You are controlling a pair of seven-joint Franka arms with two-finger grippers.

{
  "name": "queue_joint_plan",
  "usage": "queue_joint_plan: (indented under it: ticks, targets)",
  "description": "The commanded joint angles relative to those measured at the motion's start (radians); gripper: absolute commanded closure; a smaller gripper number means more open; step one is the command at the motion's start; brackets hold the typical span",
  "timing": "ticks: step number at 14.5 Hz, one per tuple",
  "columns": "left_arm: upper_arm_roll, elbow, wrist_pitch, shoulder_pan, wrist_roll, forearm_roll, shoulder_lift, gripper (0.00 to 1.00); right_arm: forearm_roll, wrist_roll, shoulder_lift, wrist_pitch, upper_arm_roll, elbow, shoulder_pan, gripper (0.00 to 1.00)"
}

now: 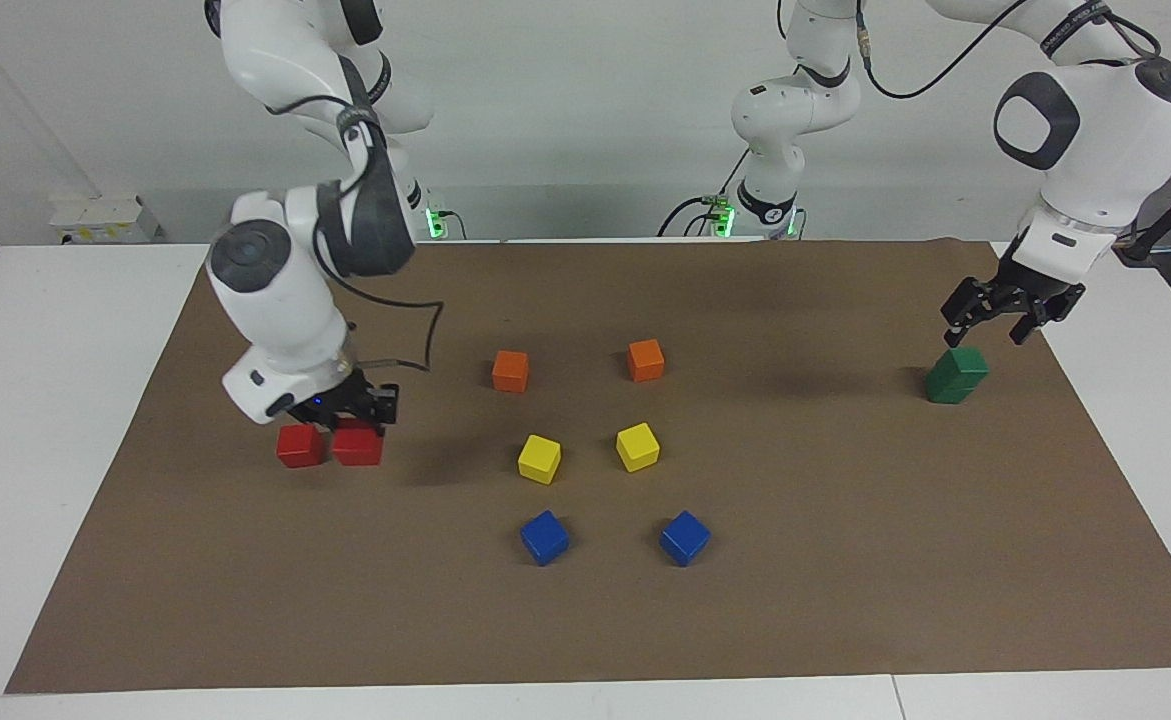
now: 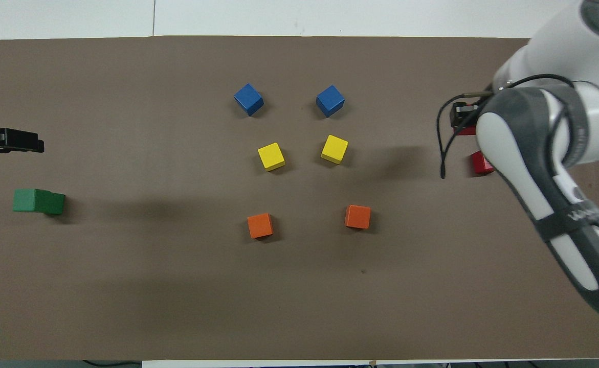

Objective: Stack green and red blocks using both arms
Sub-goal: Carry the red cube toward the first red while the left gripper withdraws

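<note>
Two green blocks stand stacked [image 1: 957, 375] [image 2: 38, 201] at the left arm's end of the mat. My left gripper [image 1: 1007, 312] [image 2: 10, 140] hangs open well above that stack and a little to one side, holding nothing. My right gripper [image 1: 355, 425] [image 2: 462, 115] is shut on a red block [image 1: 357, 445] [image 2: 467, 131], held well up over the mat. That block is higher than the other red block [image 1: 299, 445] [image 2: 481, 163], which rests on the mat at the right arm's end. In the overhead view the right arm covers most of both red blocks.
Two orange cubes [image 1: 510, 371] [image 1: 645, 360], two yellow cubes [image 1: 539, 459] [image 1: 637, 446] and two blue cubes [image 1: 544, 537] [image 1: 684, 537] sit in pairs mid-mat. The brown mat [image 1: 845, 560] covers the white table.
</note>
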Motion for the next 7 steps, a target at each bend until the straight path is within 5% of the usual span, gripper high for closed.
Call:
queue_joint_plan:
  ticks: [1, 7]
  targets:
    - [0.009, 0.033, -0.088, -0.023, -0.081, 0.02, -0.025, 0.0, -0.005, -0.073, -0.122, 0.009, 0.013, -0.169, -0.053, 1.0]
    - [0.013, 0.118, -0.234, -0.043, -0.124, 0.02, -0.045, 0.0, -0.005, -0.245, -0.21, 0.266, 0.015, -0.395, -0.169, 1.0]
